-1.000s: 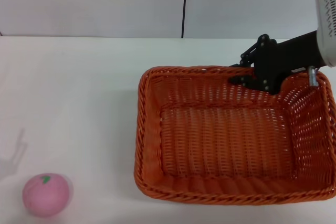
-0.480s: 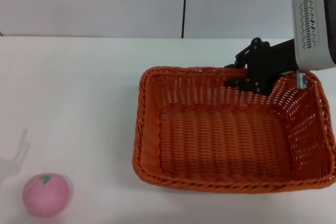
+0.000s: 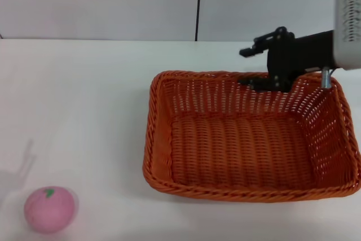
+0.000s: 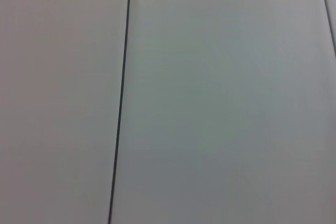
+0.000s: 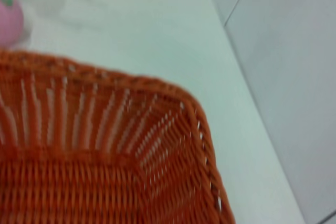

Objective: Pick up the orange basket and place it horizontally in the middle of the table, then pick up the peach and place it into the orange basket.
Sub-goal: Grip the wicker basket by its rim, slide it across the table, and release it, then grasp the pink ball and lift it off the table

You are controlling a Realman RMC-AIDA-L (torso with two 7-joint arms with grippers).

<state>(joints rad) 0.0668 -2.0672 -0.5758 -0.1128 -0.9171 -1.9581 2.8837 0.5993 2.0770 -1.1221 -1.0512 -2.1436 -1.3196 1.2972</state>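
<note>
Matte white table [image 3: 90, 111], pale panelled wall behind. Near, at 7 o'clock: round pink peach [image 3: 49, 209], lower edge just in view. Centre-right: orange basket [image 3: 248, 134], woven, slanted sides, braided rim, resting flat. At 1 o'clock, right gripper [image 3: 248, 67], fingers spread, straddling the far rim. Left gripper unseen.

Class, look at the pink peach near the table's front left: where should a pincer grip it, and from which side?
Grip the peach across its widest middle, coming straight down from above. It is round, sits alone on the table, and nothing crowds it.
</note>
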